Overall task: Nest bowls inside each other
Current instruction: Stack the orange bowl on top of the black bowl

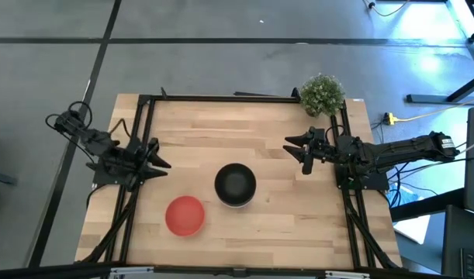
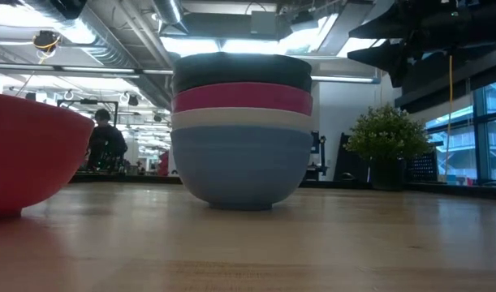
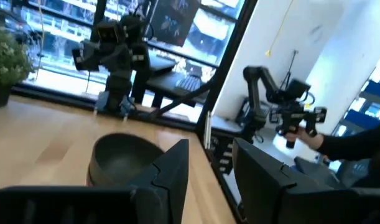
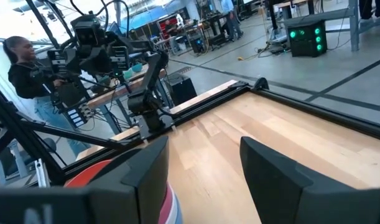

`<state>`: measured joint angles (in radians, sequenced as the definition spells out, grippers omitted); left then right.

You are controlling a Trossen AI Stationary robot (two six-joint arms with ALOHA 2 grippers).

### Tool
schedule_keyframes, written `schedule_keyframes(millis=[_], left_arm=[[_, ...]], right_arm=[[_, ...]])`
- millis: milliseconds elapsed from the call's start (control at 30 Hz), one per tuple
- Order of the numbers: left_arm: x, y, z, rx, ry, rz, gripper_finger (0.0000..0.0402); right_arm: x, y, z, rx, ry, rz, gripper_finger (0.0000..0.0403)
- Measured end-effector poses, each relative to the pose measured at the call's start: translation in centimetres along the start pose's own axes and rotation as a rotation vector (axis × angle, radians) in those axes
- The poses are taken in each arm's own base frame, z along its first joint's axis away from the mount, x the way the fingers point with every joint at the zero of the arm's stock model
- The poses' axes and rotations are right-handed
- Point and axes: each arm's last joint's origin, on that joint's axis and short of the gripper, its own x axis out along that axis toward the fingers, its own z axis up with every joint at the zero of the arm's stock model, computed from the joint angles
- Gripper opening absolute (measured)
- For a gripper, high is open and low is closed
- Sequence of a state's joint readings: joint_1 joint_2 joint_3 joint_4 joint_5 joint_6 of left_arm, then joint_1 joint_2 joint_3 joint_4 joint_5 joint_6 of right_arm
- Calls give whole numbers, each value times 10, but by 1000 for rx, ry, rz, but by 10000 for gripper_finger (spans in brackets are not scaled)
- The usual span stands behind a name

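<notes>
Bowls sit near the middle of my overhead frame: a nested stack (image 1: 235, 185) with a black bowl (image 2: 241, 71) on top, then magenta-pink (image 2: 241, 98), white (image 2: 241, 119) and blue (image 2: 241, 166) at the base, resting on the wooden table (image 1: 299, 225). Just to its lower left, apart from it, the red bowl (image 1: 185, 215) stands alone. My left gripper (image 1: 160, 164) hovers at the frame's left, beside the table's edge, fingers partly open, holding and touching nothing. My right gripper (image 1: 297, 151) hangs at the right side, below the potted plant (image 1: 323, 94) in the upper right corner, its fingers likewise parted and empty. Both claws are well apart from the stack.
</notes>
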<state>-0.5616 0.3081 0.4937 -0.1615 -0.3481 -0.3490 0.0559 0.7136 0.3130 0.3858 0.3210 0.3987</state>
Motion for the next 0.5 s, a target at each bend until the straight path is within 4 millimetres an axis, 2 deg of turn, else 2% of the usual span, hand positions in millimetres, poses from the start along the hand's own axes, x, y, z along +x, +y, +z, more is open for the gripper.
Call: schedule_keyframes(millis=[200,500], left_arm=[[-5,-2,8,-30,-69,-59,117],[-5,-5,7,20,-39,-159,119]], right_arm=[[0,0,0,9,-1,-1,200],[0,0,1,22,-14,3,200]])
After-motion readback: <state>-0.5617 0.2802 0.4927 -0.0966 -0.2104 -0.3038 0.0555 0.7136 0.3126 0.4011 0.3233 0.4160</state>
